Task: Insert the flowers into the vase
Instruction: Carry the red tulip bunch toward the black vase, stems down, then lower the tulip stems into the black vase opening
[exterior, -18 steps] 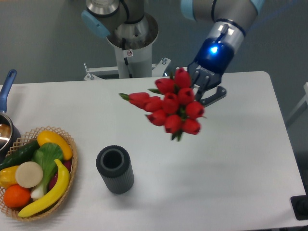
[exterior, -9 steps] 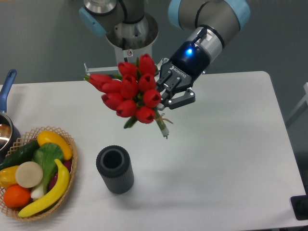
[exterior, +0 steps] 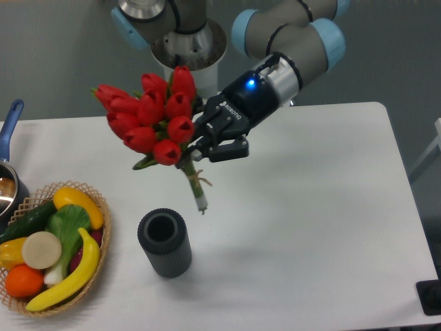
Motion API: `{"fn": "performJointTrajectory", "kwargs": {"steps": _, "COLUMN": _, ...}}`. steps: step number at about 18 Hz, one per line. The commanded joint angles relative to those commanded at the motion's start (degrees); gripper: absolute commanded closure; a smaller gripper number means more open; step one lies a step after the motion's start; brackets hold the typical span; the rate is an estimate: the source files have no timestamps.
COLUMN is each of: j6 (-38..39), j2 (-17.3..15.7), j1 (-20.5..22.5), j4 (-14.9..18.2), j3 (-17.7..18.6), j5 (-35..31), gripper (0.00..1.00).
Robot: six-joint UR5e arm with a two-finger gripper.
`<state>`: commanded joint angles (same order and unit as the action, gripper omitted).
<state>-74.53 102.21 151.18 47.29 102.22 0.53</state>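
1. The bunch of red artificial tulip buds with green leaves and short green stems (exterior: 155,117) is off the table, clamped in the black two-finger gripper (exterior: 200,146) of the grey and blue arm, whose fingers are closed on the stems just below the blooms
2. The bunch is tilted, buds up and to the left, with the stem ends (exterior: 200,201) pointing down and hanging free
3. The small dark grey ribbed cylindrical vase (exterior: 164,243) stands upright on the white table (exterior: 324,207), its mouth open and nothing inside
4. The stem tips sit above the vase and a little to its right, apart from the rim
5. So the pickup looks done; lining the stems over the mouth, lowering them in and letting go remain
6. The wicker basket of plastic fruit and vegetables (exterior: 48,245) sits to the left of the vase, uninvolved
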Motion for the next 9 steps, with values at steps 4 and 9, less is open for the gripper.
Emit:
{"fn": "performJointTrajectory", "kwargs": {"steps": 4, "j6": 0.4, "j2": 2.0, "j1": -1.6, "j4": 0.2, "j3": -1.7, "j5": -0.3, "gripper": 0.74}}
{"fn": "performJointTrajectory", "kwargs": {"steps": 9, "j6": 0.4, "j2": 4.0, "j1": -3.3, "j4": 0.2, "j3": -1.4, "j5": -0.4, "gripper": 0.74}}
